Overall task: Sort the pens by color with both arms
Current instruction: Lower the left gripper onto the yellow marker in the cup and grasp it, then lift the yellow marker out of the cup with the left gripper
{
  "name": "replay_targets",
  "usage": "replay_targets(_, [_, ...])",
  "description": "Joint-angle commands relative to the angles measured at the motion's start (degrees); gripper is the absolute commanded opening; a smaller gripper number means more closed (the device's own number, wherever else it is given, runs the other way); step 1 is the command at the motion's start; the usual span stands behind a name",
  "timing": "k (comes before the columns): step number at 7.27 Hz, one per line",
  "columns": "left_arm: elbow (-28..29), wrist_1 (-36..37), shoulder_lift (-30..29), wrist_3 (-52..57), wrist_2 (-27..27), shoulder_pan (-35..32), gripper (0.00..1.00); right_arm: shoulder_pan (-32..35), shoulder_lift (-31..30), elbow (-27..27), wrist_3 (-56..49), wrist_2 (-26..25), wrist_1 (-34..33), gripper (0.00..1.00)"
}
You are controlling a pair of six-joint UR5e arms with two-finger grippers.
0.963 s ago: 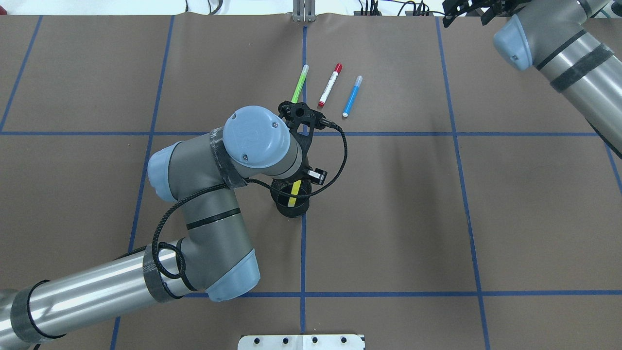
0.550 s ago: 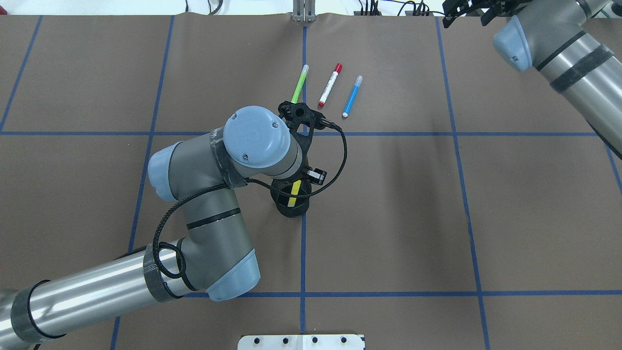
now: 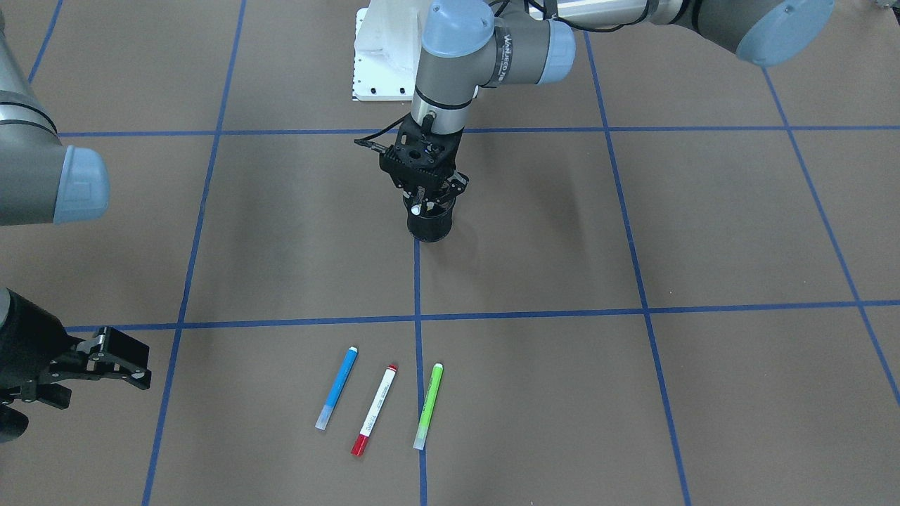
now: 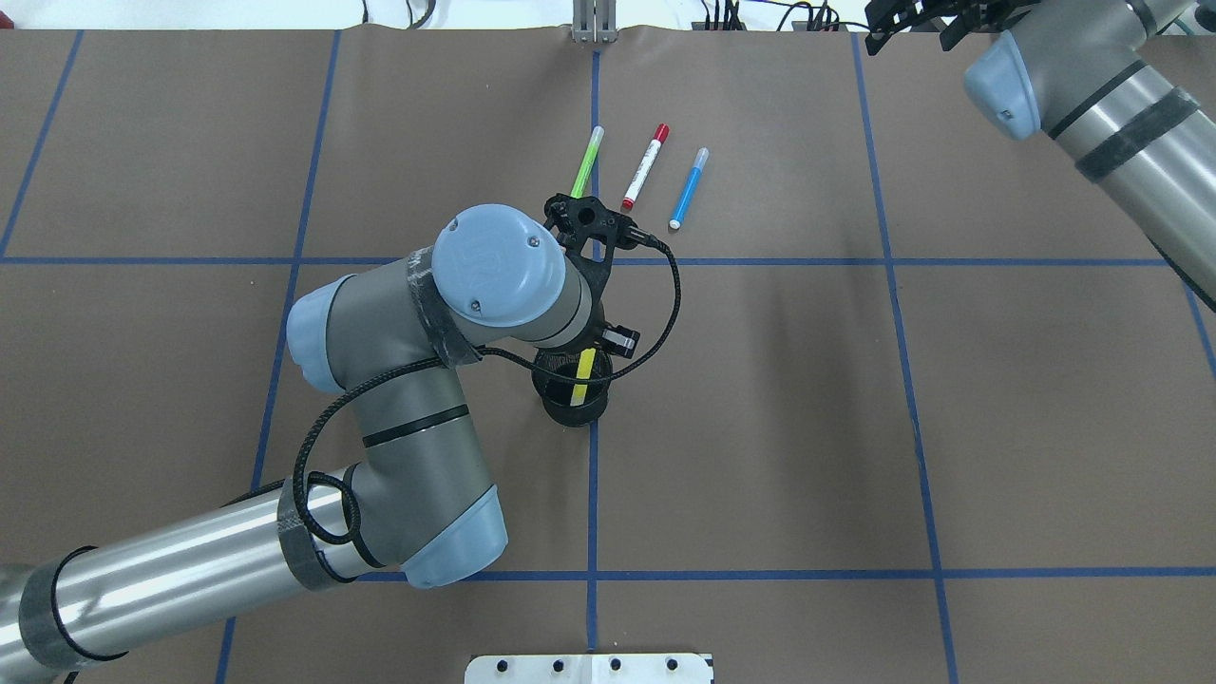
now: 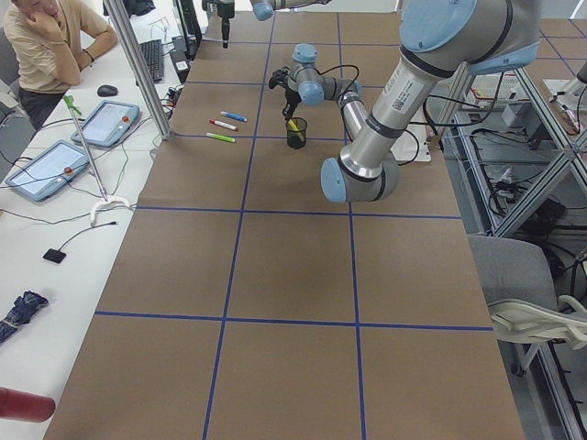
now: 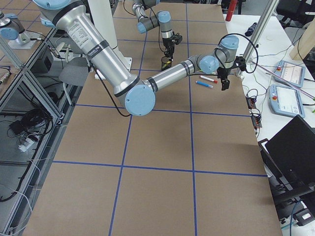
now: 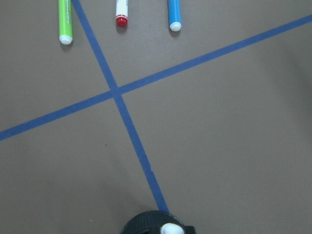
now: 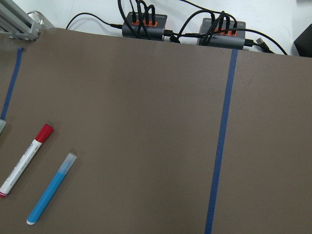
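Left arm [image 4: 399, 418] comes in low from my near-left corner. The elbow is folded and the wrist is turned straight down at the middle of the worktop [image 3: 633, 225].

Left hand [image 3: 422, 199] hangs directly over the black mesh cup [image 3: 429, 228], which stands on the centre tape line. The yellow pen [image 4: 582, 375] stands nearly upright inside the cup, its white end poking up at the rim right between the fingers. The fingers pinch the pen. The left wrist camera shows the cup's rim and that white end at the bottom edge.

Right arm [image 4: 1111, 114] is stretched toward the far right corner. Right hand [image 3: 137, 369] is held high above the worktop, fingers apart with nothing between them.

Three pens lie flat past the cross tape line on the far side, roughly parallel and slanted the same way. From my left they are:
- green pen [image 3: 429, 405], one end touching the centre tape line
- red-capped white pen [image 3: 374, 410]
- blue pen [image 3: 337, 388]

They lie close together without touching, well apart from the right hand and from the cup.
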Motion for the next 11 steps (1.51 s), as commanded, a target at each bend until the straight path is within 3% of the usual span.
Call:
replay_targets(1, [-3.0,-0.1,0.6,0.0,0.0,-0.3,0.0,0.0,0.1,0.0,0.0,0.0,0.0,0.99])
replay_targets(5, [-12.5,0.2,3.6,0.0,-0.5,-2.8,0.0,0.0,0.1,0.1,0.0,0.1,0.1,0.99])
replay_targets(7, [-13.5,-1.3,3.6,-0.9,-0.6,-5.6,0.0,0.0,0.0,0.1,0.0,0.1,0.1,0.99])
replay_targets(11, [-11.4,-12.6,3.6,-7.0,-0.2,-10.5,0.0,0.0,0.0,0.0,0.0,0.1,0.1,0.99])
